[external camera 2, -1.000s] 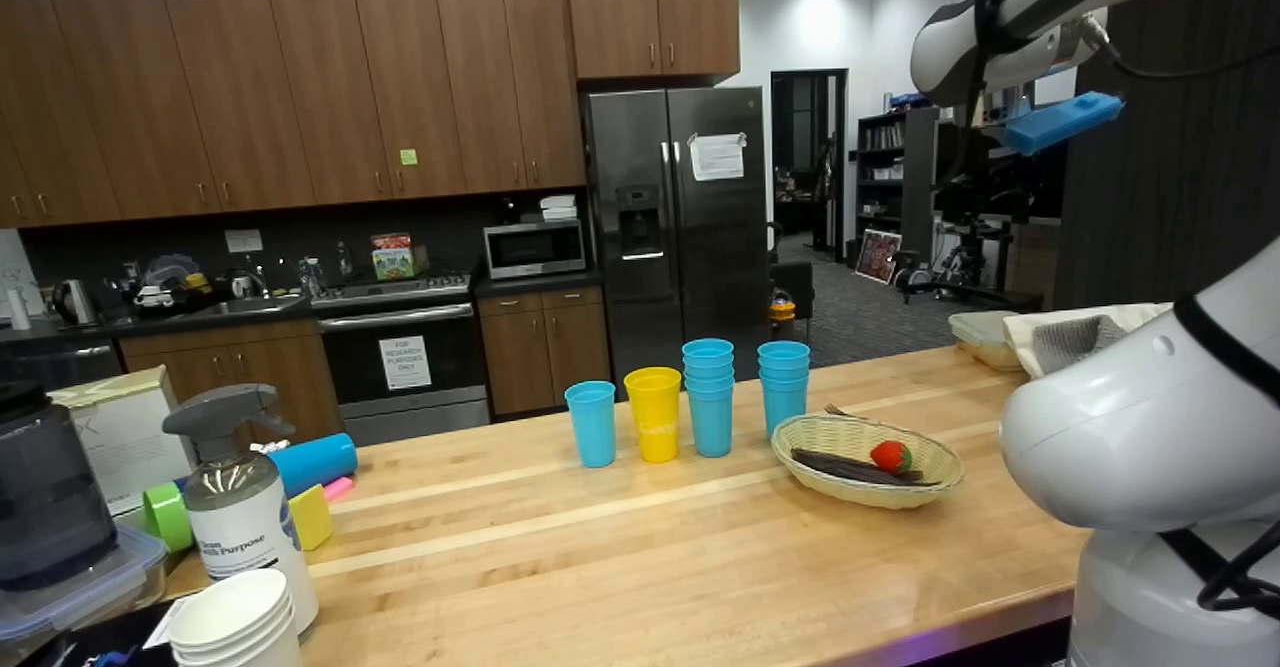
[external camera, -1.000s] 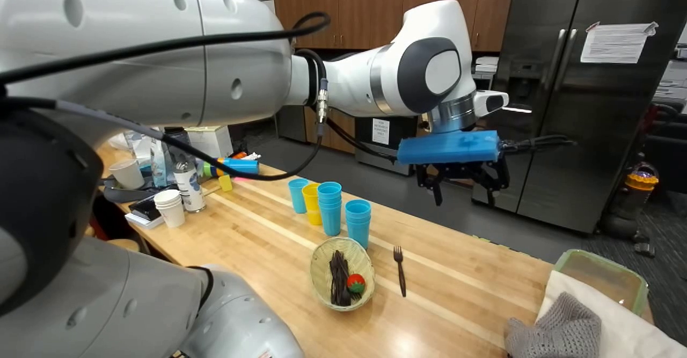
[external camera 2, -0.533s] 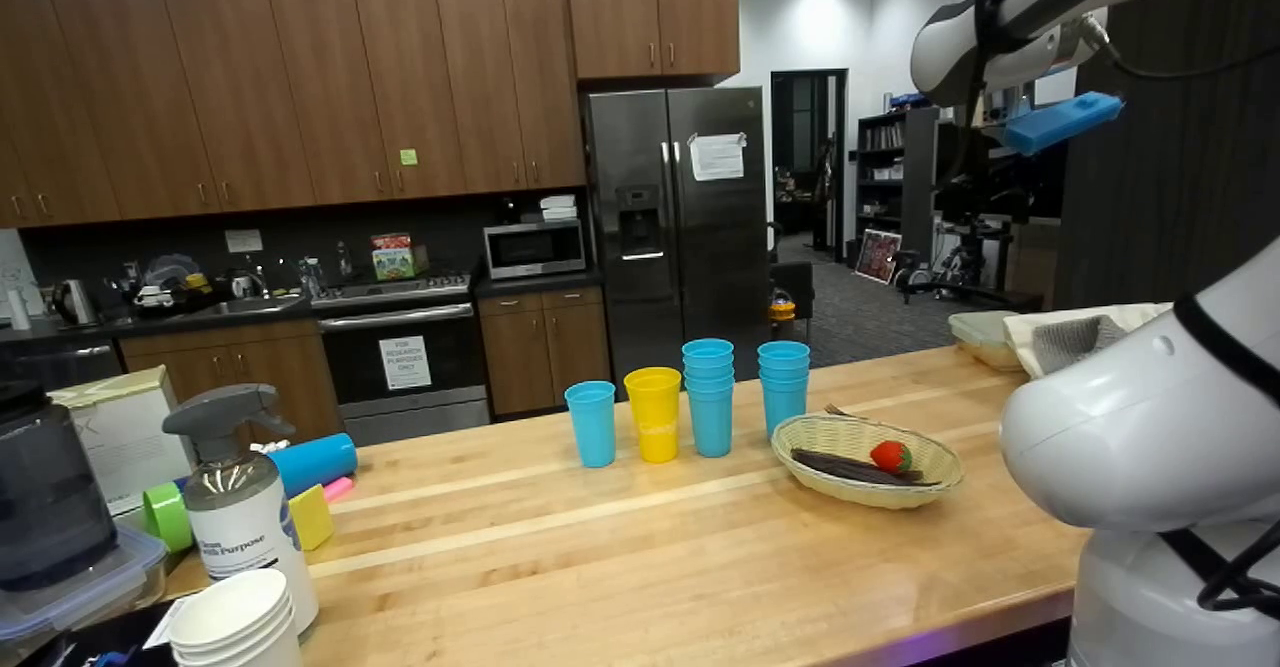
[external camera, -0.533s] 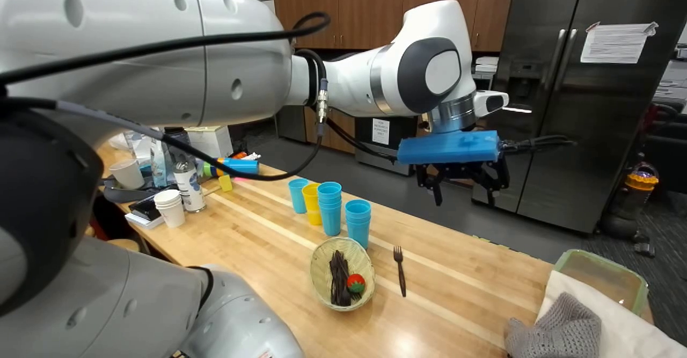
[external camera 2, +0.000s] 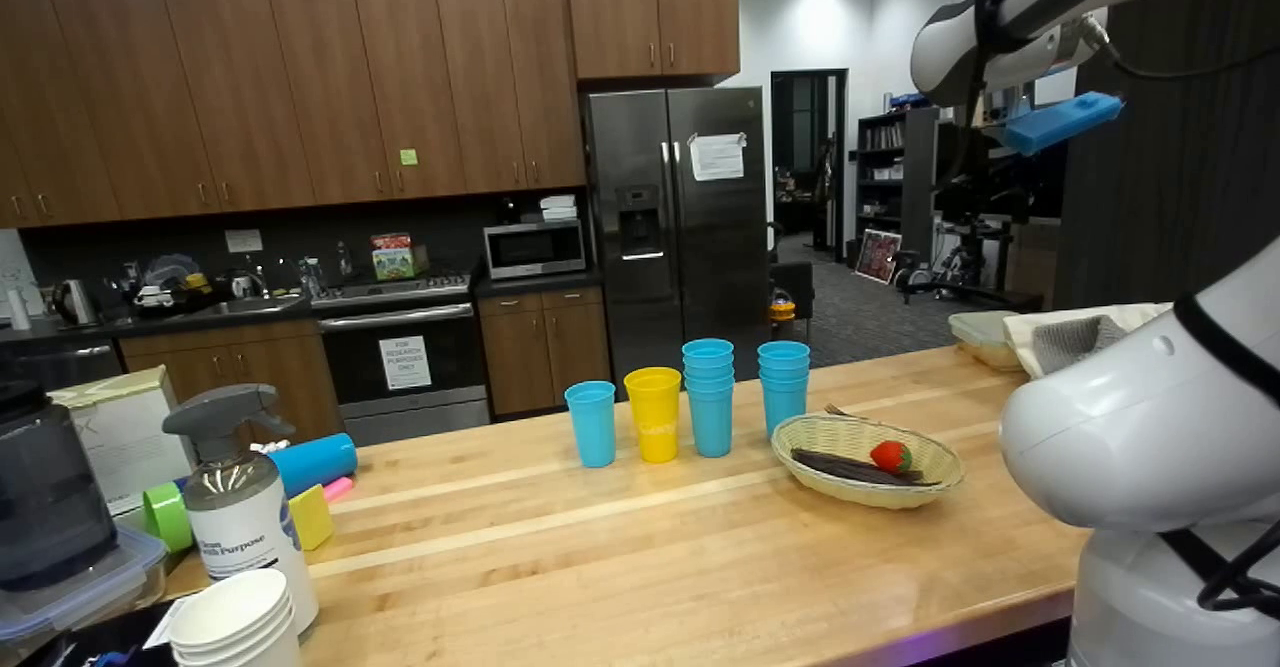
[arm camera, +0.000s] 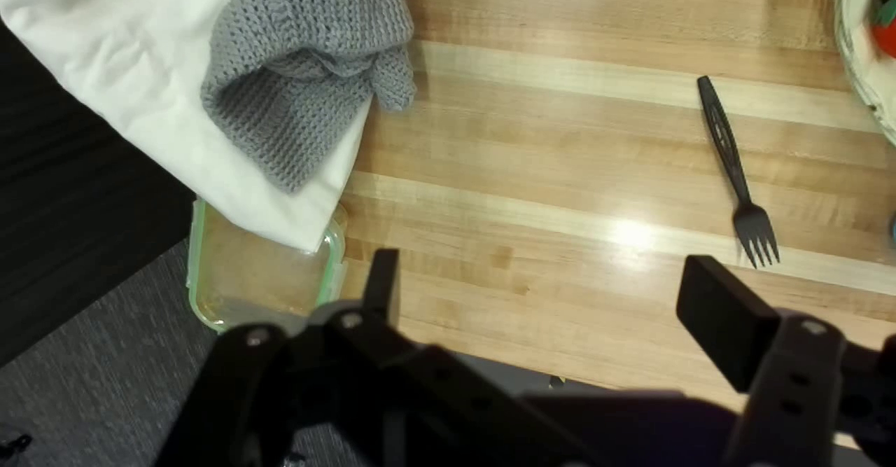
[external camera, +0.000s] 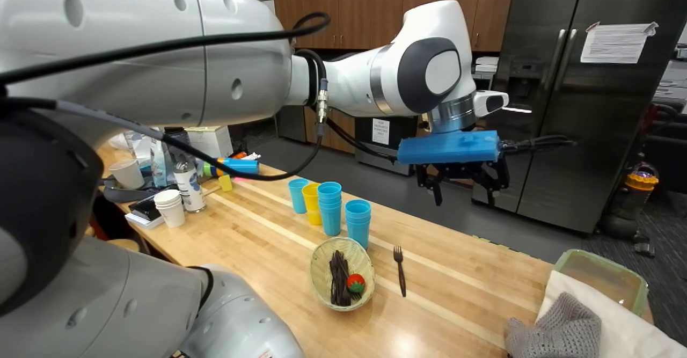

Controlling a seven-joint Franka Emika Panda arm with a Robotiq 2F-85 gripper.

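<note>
My gripper [arm camera: 542, 271] is open and empty, held high above the table. In an exterior view it [external camera: 465, 199] hangs beyond the table's far edge. A black fork [arm camera: 731, 166] lies on the table near the right finger in the wrist view. It also shows in an exterior view [external camera: 401, 280]. A wicker basket [external camera: 320, 272] holds several dark utensils [external camera: 338, 275] and a red strawberry [external camera: 356, 283]. The basket [external camera 2: 870, 493] is only partly seen in the wrist view. A grey knitted piece [arm camera: 308, 54] lies on a white cloth [arm camera: 133, 54] at the left there.
A green-rimmed container [arm camera: 262, 271] sits by the white cloth at the table edge. Blue cup stacks [external camera 2: 710, 417] [external camera 2: 785, 402], a blue cup [external camera 2: 592, 427] and a yellow cup [external camera 2: 655, 422] stand beside the basket. A spray bottle [external camera 2: 245, 527] and paper cups [external camera 2: 235, 622] stand at the far end.
</note>
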